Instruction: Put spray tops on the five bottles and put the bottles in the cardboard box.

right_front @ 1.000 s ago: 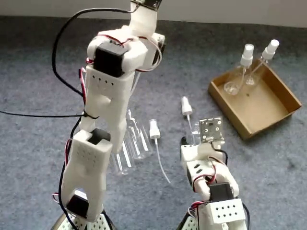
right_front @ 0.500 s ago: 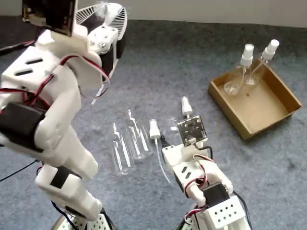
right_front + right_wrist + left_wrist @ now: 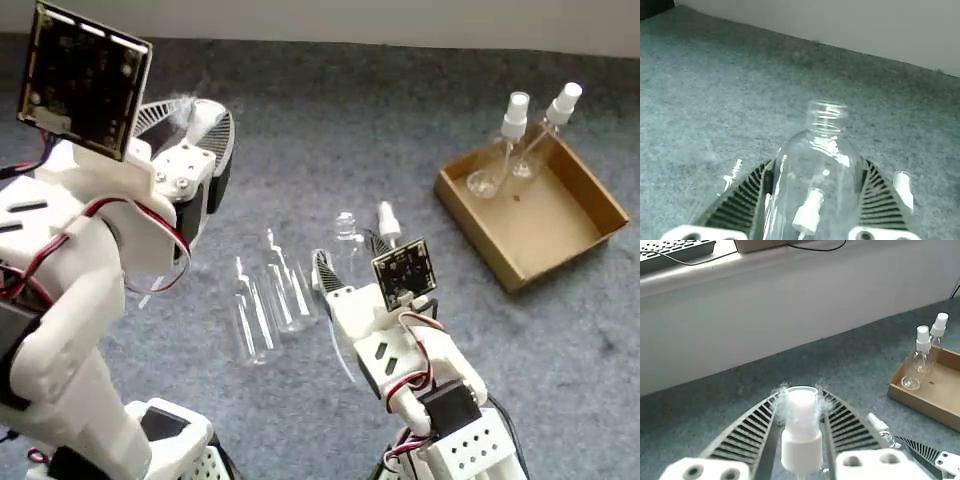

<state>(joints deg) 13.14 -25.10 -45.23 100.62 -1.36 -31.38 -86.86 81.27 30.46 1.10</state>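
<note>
Left pincer [image 3: 195,110], upper left of the high view, grips a spray top [image 3: 801,440]; right pincer [image 3: 348,252], centre, clasps an uncapped bottle [image 3: 826,125].

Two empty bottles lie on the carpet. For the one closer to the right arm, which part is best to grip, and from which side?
Hold this bottle around the middle of its round body, coming down from above and closing across its width. It lies flat with its neck at the far end, so a mid-body hold probably leaves the neck free for capping.
</note>
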